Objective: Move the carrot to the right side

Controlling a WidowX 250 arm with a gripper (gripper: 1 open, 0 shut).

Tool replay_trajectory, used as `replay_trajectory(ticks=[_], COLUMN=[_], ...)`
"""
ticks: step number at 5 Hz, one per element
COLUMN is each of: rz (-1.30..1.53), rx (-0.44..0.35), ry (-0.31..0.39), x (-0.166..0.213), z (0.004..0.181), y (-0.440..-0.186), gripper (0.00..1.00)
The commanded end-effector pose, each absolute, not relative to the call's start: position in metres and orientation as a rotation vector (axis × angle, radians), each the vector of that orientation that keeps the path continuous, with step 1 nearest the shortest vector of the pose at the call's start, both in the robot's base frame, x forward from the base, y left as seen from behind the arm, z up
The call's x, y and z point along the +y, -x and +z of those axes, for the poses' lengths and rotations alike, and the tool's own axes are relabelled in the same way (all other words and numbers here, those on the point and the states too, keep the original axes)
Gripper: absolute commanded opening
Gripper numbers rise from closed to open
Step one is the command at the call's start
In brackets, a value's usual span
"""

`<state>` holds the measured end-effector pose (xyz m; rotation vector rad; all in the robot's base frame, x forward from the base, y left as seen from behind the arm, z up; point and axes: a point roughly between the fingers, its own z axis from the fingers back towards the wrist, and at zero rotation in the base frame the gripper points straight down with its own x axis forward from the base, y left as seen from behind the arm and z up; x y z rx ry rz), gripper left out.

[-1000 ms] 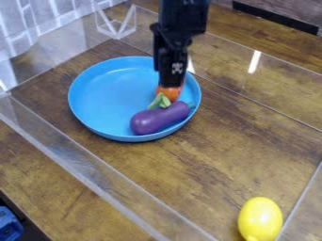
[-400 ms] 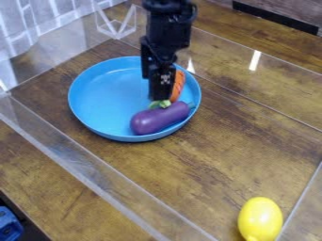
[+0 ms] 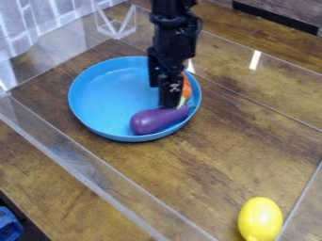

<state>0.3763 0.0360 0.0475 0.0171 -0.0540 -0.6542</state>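
Note:
The carrot (image 3: 185, 91) lies at the right inner edge of the blue bowl (image 3: 98, 94); only a strip of its orange body shows beside the black fingers. My gripper (image 3: 171, 96) hangs straight down over it, open, with its fingertips low at the carrot's left side. Whether they touch it I cannot tell. The carrot's green top is mostly hidden behind the gripper. A purple eggplant (image 3: 161, 119) lies in the bowl just in front of the carrot.
A yellow lemon (image 3: 261, 219) sits on the wooden table at the front right. Clear plastic walls (image 3: 75, 141) border the work area on the left and front. A glare stripe marks the tabletop at the back right.
The gripper swung a little left, then came back right and lower onto the carrot. The eggplant, bowl and lemon stayed where they were.

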Motion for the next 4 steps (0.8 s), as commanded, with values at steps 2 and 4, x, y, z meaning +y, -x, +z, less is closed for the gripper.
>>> replay_trajectory(ticks=[2, 4], rz=[-0.554, -0.631], rx=[-0.075, -0.073], ry=[-0.038, -0.034], x=[0.018, -0.003], z=[0.044, 0.059], y=[-0.4, -0.398], gripper=[0.0, 0.0])
